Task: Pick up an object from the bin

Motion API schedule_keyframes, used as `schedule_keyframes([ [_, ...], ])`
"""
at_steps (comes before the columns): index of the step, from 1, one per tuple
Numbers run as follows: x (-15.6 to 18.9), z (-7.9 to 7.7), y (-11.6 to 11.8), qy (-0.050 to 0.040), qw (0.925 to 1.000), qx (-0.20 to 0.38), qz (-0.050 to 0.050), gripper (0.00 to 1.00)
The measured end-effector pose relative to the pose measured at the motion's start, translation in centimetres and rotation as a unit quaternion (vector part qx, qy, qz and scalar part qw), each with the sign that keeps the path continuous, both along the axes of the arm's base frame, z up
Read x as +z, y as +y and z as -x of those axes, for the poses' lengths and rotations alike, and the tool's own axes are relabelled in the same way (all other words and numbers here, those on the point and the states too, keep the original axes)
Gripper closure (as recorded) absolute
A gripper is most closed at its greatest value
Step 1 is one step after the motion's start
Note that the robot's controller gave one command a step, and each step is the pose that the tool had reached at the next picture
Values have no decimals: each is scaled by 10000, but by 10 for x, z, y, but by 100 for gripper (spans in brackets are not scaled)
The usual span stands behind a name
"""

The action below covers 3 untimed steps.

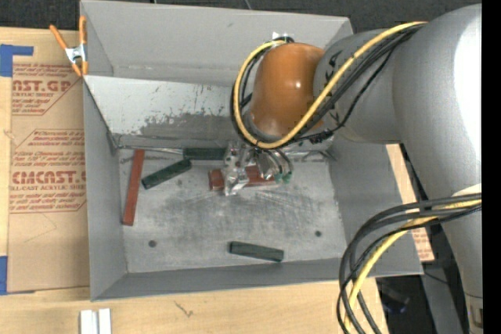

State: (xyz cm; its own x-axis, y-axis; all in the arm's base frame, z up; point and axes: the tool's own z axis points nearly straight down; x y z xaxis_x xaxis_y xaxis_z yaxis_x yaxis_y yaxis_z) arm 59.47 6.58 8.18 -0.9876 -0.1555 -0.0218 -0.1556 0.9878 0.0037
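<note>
Whether my gripper (241, 174) is apart or together I cannot tell; it sits low over the middle of the bin (301, 207). A small reddish-brown block (214, 181) lies under it, showing on both sides. A dark green stick (166, 174) lies further left, a long red-brown strip (133, 188) lies by the left wall, and a second green stick (255, 251) lies near, well apart.

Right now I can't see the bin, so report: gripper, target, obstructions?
Gripper low over bin middle. Small red-brown block right under it, grip unconfirmed. Dark green block left of that, apart.
</note>
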Motion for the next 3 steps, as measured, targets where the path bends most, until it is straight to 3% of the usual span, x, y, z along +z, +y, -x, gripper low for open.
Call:
schedule_keyframes([
  [1, -2, 2, -1, 33, 10000, 1, 15, 0],
  [2, 2, -4, -1, -113, 9999, -12, -10, 100],
  [3, 2, -4, -1, -112, 9999, -12, -11, 100],
])
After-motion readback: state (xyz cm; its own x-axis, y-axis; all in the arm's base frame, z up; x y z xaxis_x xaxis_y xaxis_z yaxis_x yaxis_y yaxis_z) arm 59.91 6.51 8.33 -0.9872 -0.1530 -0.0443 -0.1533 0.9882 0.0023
